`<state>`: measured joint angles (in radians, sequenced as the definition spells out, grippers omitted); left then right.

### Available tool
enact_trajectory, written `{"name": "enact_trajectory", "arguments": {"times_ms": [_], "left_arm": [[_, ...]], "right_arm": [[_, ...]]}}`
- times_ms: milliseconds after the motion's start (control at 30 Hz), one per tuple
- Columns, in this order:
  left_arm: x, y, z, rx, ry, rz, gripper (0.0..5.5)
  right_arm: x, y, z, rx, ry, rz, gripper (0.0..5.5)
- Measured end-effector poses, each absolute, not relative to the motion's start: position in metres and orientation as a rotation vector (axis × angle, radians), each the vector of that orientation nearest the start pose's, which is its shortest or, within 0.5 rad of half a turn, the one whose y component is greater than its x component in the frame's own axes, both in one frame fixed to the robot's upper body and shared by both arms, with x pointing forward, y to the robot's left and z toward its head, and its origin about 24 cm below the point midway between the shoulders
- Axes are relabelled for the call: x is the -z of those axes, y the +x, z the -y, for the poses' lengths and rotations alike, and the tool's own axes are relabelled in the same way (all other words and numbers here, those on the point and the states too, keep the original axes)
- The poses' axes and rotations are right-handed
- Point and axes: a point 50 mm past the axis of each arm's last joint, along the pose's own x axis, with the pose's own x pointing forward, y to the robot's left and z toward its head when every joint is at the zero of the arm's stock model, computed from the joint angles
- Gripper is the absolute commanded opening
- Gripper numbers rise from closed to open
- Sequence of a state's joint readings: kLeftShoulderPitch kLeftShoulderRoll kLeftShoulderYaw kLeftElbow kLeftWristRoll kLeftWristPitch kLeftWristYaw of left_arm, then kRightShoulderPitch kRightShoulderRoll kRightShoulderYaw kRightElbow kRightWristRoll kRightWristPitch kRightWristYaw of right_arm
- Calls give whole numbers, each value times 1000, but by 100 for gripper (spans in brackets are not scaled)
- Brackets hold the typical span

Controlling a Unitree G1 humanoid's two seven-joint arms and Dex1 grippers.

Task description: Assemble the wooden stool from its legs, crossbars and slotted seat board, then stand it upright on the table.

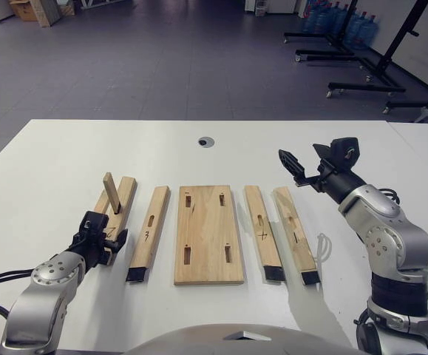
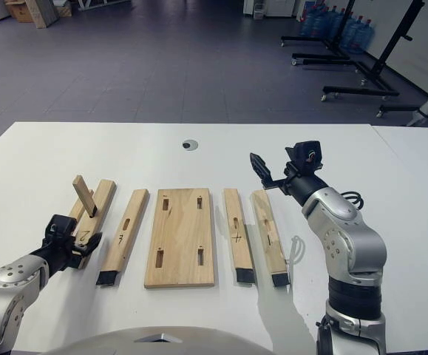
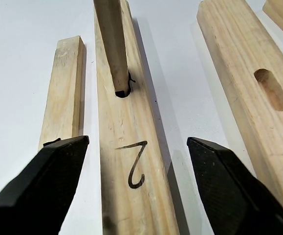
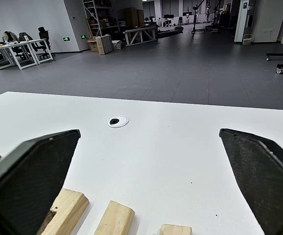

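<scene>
My left pincer (image 3: 137, 142) sits released astride leg 2 (image 3: 124, 117), its crossbar (image 3: 111, 39) cropped up top; my right pincer (image 4: 149, 132) is released too.

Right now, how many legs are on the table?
4, all flat: outer left leg, inner left leg, inner right leg, outer right leg, flanking the board.

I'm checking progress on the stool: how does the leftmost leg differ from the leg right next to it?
The leftmost leg has a crossbar standing tilted in its slot; the neighbouring leg has an empty slot. The open left pincer flanks the leftmost leg's near end; the neighbouring leg has nothing around it. Both lie flat on the table, left of the seat board.
</scene>
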<state>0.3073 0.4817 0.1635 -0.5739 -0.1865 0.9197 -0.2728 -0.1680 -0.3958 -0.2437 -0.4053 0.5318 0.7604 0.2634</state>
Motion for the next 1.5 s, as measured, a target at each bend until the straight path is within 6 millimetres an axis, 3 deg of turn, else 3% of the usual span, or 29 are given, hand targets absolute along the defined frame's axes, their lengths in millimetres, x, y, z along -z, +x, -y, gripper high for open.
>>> {"name": "enact_trajectory", "arguments": {"times_ms": [267,700,867,1000,1133,1300,1367,1500], "left_arm": [[-48,169,-243,87,207,-706,203],[-40,168,-241,46,165,-712,203],[-47,184,-239,43,150,-689,203],[-89,234,-226,84,129,-506,203],[-150,282,-217,123,54,-280,203],[-216,314,-195,452,-110,-25,203],[-224,316,-187,598,-165,23,203],[-211,320,-185,807,-298,26,203]], "right_arm": [[-138,261,208,-316,100,-121,526],[-137,261,208,-318,100,-122,526],[-138,262,208,-319,101,-122,526],[-143,269,207,-331,99,-105,526],[-158,289,212,-362,82,-74,526],[-225,319,232,-544,156,0,533],[-251,325,233,-684,258,20,533],[-283,333,228,-921,440,44,533]]}}
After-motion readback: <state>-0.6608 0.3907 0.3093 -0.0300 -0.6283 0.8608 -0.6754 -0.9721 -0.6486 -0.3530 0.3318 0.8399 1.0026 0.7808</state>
